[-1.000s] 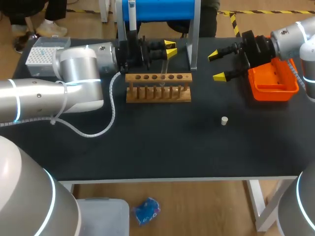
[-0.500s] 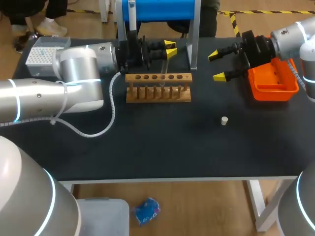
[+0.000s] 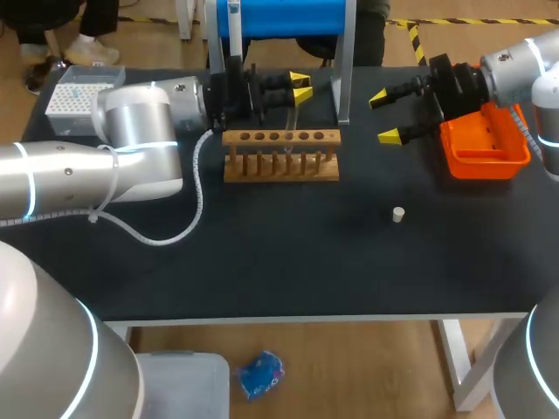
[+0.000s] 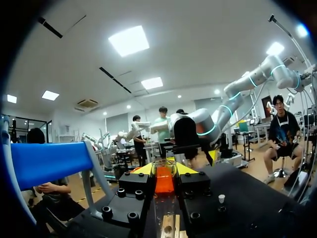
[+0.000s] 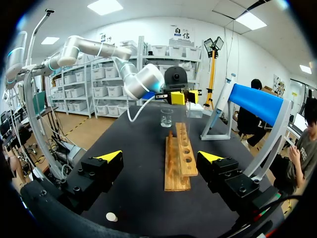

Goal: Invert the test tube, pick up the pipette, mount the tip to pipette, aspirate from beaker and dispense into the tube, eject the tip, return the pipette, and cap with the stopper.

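- The black table (image 3: pixel 288 253) carries everything.
- A wooden rack (image 3: pixel 281 155) stands toward 12 o'clock on it.
- An orange tray (image 3: pixel 485 148) is at 2 o'clock.
- The right gripper (image 3: pixel 385 117), at 1 o'clock, has its fingers wide apart and holds nothing.
- The left gripper (image 3: pixel 302 85) is closed around a glass tube (image 4: pixel 164 208) above the rack.
- A white stopper (image 3: pixel 398 214) lies at 4 o'clock from the rack.
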